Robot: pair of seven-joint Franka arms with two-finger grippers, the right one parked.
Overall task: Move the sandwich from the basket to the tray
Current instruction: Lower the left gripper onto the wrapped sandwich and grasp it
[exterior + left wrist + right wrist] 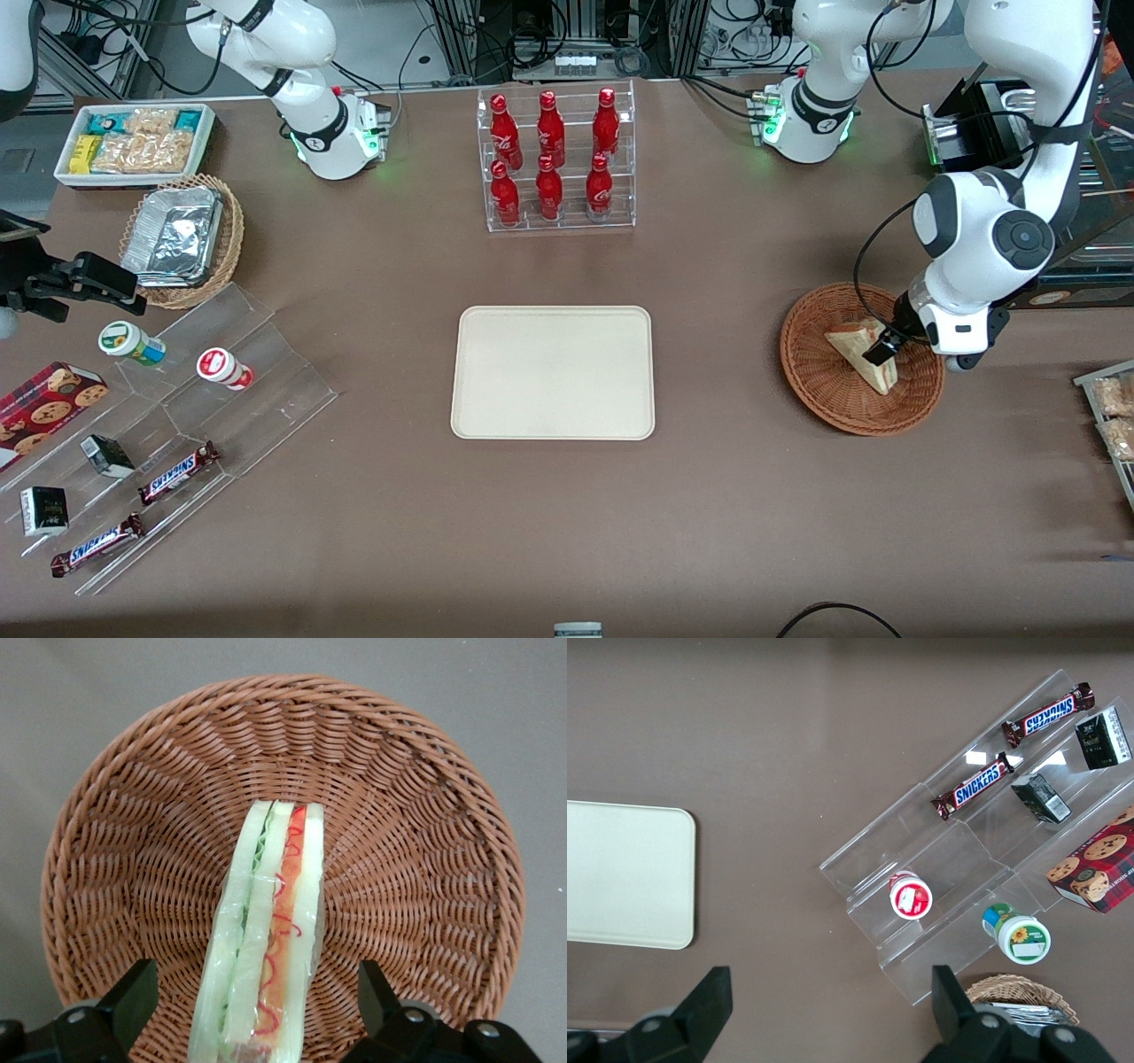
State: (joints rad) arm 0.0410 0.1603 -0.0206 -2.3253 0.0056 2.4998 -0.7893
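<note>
The sandwich, a pale wedge wrapped in clear film with red and green filling along its edge, stands on edge in the reddish-brown wicker basket toward the working arm's end of the table. My gripper is above the basket and open. In the left wrist view the sandwich rises between the two black fingers, with a gap on each side, and the basket weave surrounds it. The cream tray lies flat at mid-table with nothing on it, well apart from the basket.
A clear rack of red bottles stands farther from the front camera than the tray. Toward the parked arm's end are an acrylic stepped display with snacks, a tan basket of foil containers and a white snack bin. Packets lie near the basket.
</note>
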